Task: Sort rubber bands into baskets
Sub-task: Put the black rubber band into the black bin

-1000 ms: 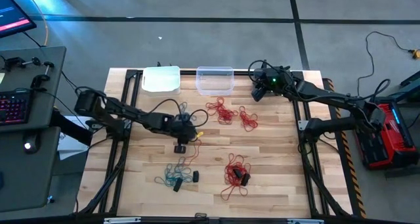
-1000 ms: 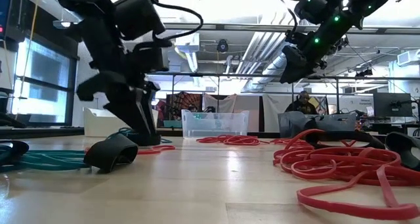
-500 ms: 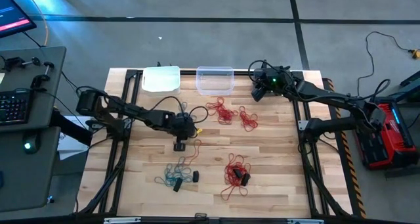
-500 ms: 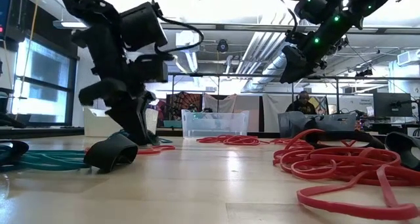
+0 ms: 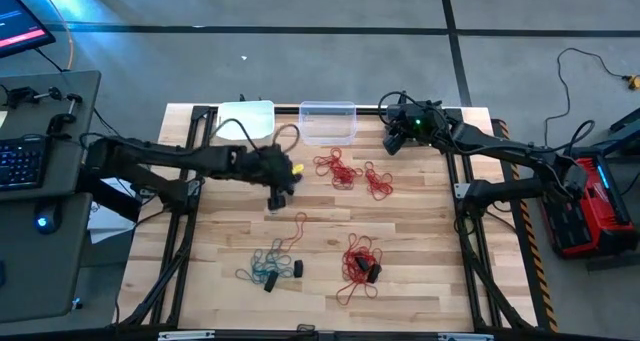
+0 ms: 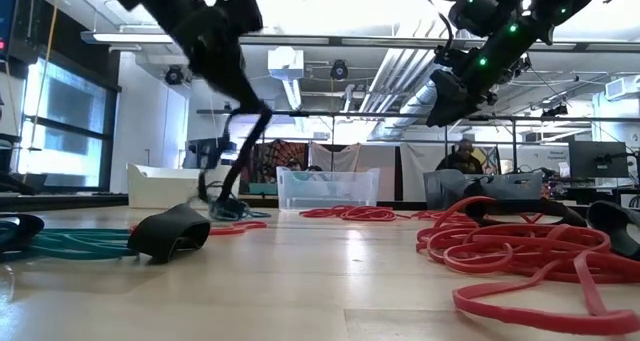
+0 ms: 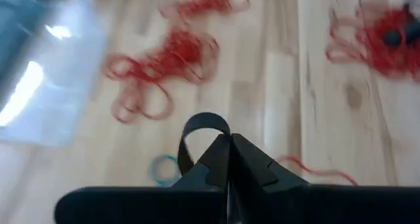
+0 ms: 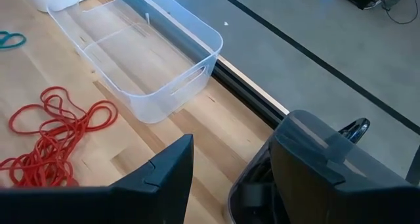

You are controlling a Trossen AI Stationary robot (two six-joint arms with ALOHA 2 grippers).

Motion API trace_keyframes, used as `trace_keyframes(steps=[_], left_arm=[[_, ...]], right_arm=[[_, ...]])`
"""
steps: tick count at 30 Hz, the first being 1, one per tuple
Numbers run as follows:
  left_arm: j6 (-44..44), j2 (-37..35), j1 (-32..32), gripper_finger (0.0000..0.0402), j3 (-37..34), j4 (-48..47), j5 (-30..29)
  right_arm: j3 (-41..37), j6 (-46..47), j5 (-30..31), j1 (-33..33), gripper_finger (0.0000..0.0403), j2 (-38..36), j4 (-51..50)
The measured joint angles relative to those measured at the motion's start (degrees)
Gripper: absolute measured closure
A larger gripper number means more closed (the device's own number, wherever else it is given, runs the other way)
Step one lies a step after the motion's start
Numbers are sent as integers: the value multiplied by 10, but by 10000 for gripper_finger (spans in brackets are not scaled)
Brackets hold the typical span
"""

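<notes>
Black band point(image 7: 200, 129) looping upward, apparently, from left gripper point(image 7: 230, 152).

The worktop point(image 5: 420, 241) is pale wood with a plank grain. Red rubber bands point(image 5: 338, 168) lie in tangles, teal rubber bands point(image 5: 262, 265) in another bunch. One basket is white point(image 5: 246, 121), one clear point(image 5: 328, 122). A black band point(image 7: 200, 127) loops from the dark left tool point(image 7: 230, 144).

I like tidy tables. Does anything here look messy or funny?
Yes. Rubber bands lie in loose tangles on the table: red, teal. The clear basket looks empty. The shut left gripper pinches one black band.
</notes>
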Motion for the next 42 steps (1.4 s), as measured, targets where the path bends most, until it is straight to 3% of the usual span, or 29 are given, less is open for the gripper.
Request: trace_keyframes(steps=[11,18,21,29,35,42], left_arm=[[1,-97,39,401,1,5,-5],[-3,-104,40,402,1,56,43],[-3,-100,40,401,1,98,74],[4,-99,40,401,1,172,115],[6,-98,40,401,0,168,100],[8,-98,39,401,0,188,63]], right_arm=[[0,0,-15,48,214,0,7],[0,0,-129,109,214,5,82],[0,-3,-148,146,214,18,133],[0,-17,-148,239,214,91,272],[0,-2,-144,281,214,154,349],[0,20,-97,307,214,240,441]])
